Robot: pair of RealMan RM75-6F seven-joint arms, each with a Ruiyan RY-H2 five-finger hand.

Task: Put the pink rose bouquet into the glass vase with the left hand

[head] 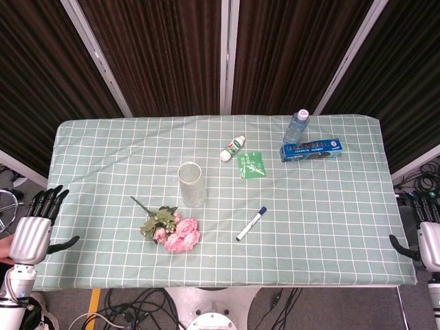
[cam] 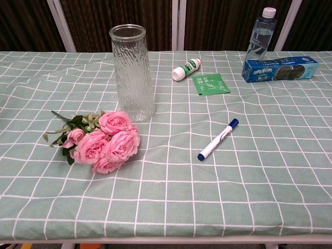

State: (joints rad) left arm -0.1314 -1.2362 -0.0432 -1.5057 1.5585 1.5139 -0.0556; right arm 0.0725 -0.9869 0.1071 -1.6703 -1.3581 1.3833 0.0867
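Note:
The pink rose bouquet (head: 173, 231) (cam: 104, 143) lies flat on the checked tablecloth, blooms toward the front, green stem pointing back left. Just behind it the empty glass vase (head: 192, 184) (cam: 133, 73) stands upright. My left hand (head: 38, 223) hangs off the table's left edge, fingers spread and holding nothing, well left of the bouquet. My right hand (head: 425, 237) sits off the right edge, partly cut by the frame, fingers apart and empty. Neither hand shows in the chest view.
A blue-capped marker (head: 251, 223) (cam: 218, 139) lies right of the bouquet. Further back are a small white bottle (head: 232, 148) (cam: 186, 69), a green packet (head: 251, 166) (cam: 210, 83), a blue box (head: 311, 149) (cam: 280, 69) and a water bottle (head: 297, 126) (cam: 260, 34).

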